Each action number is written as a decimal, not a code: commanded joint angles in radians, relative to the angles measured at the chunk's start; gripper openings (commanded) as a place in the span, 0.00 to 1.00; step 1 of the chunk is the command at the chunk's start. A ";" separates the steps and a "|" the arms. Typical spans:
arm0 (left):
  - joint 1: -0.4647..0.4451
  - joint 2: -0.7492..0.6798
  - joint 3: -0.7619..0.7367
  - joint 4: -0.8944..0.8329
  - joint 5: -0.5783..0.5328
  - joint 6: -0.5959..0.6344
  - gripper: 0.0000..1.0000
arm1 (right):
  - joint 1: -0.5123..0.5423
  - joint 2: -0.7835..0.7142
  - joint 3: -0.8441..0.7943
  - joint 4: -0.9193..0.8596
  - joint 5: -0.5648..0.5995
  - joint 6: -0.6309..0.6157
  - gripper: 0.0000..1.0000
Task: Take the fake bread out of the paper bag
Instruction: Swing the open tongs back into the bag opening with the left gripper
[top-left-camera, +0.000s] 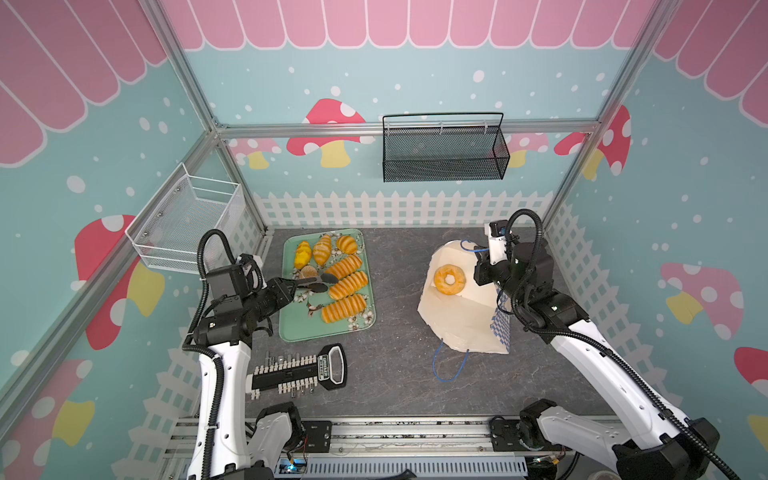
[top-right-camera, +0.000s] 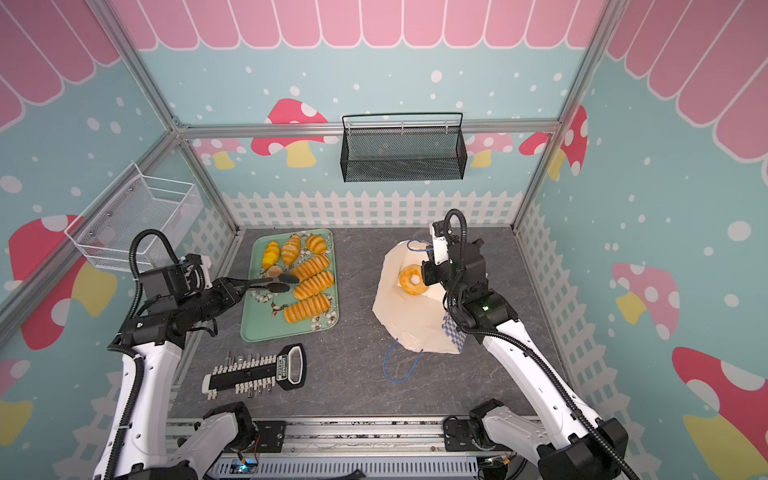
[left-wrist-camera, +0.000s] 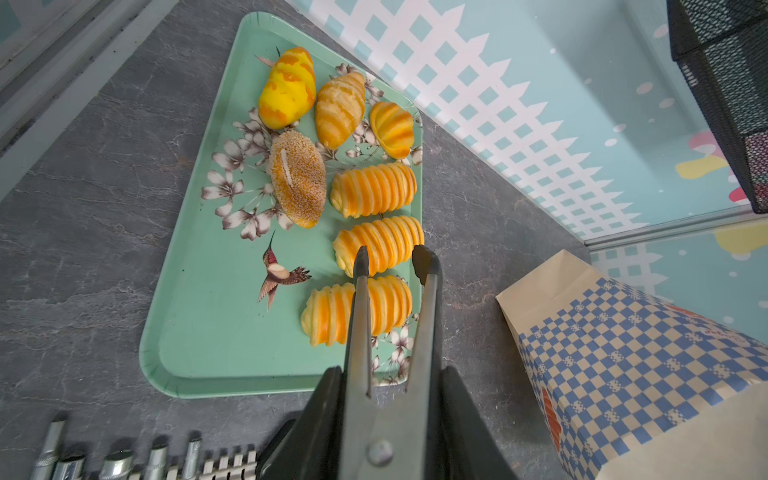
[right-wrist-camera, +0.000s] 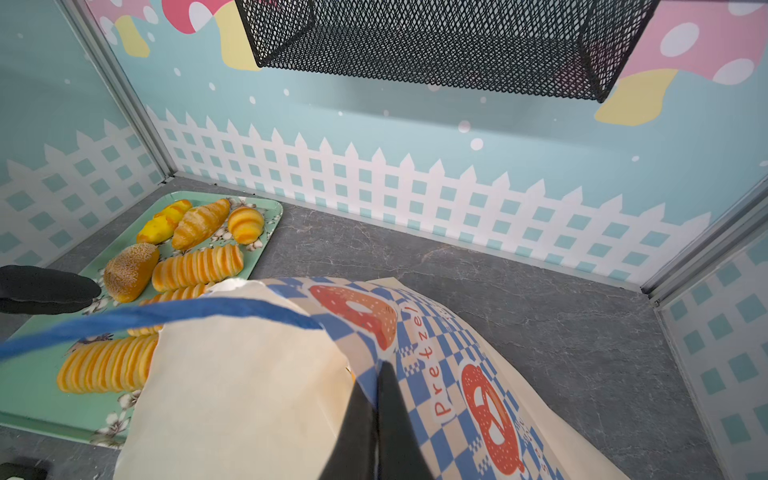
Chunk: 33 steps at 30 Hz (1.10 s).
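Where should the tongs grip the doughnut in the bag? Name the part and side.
Probably the doughnut's left band, one tip of the tongs in the hole, one outside, coming from above-left: it lies flat, hole up, in the paper bag's open mouth; the right gripper crowds its right.

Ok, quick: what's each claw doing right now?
Left claw: closed on black-tipped metal tongs, tong tips apart.
Right claw: closed, pinching the rim of the cream blue-checkered paper bag.

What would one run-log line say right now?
left gripper: holding tongs, tips empty over tray | right gripper: pinching bag rim | doughnut: in bag | tray: seven breads
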 joint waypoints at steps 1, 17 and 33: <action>-0.039 -0.017 0.087 0.024 0.067 0.030 0.00 | -0.001 0.007 0.035 0.013 -0.007 0.011 0.00; -0.624 -0.013 0.334 0.177 0.207 0.168 0.00 | -0.002 0.028 0.070 -0.011 0.005 0.017 0.00; -1.218 0.273 0.133 0.512 -0.492 0.554 0.00 | -0.002 0.028 0.083 -0.040 -0.026 0.036 0.00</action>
